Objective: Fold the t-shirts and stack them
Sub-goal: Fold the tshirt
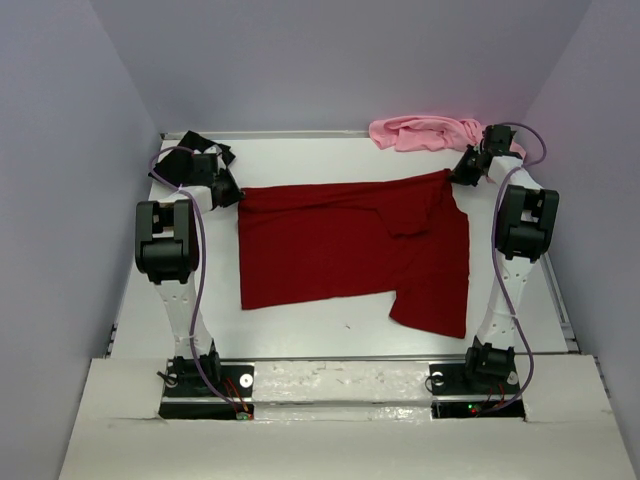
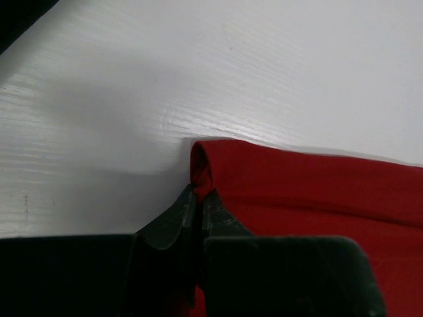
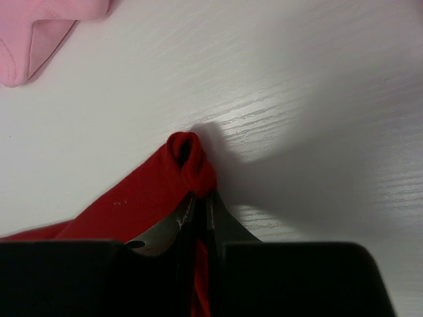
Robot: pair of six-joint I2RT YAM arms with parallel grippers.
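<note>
The dark red t-shirt (image 1: 350,245) lies spread over the middle of the table, one part folded over near its right side. My left gripper (image 1: 232,195) is shut on its far left corner (image 2: 206,165), the cloth bunched between the jaws. My right gripper (image 1: 458,172) is shut on its far right corner (image 3: 192,162), likewise pinched into a small roll. A light pink t-shirt (image 1: 425,132) sits crumpled at the far right edge; its edge (image 3: 39,39) shows in the right wrist view. A black t-shirt (image 1: 200,145) lies at the far left corner, partly hidden behind my left arm.
The white table (image 1: 330,335) has a raised rim (image 1: 565,310) along its right edge. Pale walls (image 1: 340,60) close in the back and both sides. Both arm bases (image 1: 210,380) stand at the near edge.
</note>
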